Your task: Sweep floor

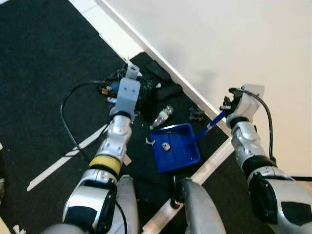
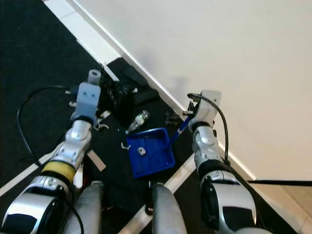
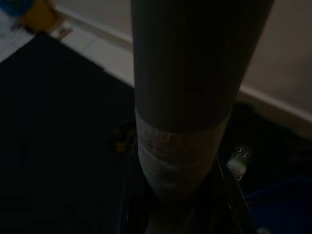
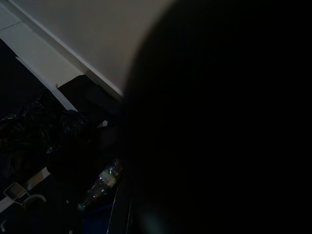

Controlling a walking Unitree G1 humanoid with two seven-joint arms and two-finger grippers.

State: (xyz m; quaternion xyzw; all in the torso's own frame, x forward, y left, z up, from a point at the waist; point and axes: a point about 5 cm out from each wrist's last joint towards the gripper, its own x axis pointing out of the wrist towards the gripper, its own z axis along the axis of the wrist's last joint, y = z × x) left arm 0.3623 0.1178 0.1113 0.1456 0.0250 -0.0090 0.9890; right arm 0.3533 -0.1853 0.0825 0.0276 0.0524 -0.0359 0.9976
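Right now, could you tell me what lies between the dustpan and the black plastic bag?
A clear plastic bottle lies between the blue dustpan and the black plastic bag, seen in both eye views.

White wall (image 1: 234,44) with skirting (image 1: 195,95) beside black mat (image 1: 34,63); black cable (image 1: 66,122) looped across mat, white tape strip (image 1: 63,158) nearby

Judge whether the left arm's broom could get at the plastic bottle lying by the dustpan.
Probably yes: the plastic bottle lies on open dark floor between the black plastic bag and the blue dustpan, nothing between.
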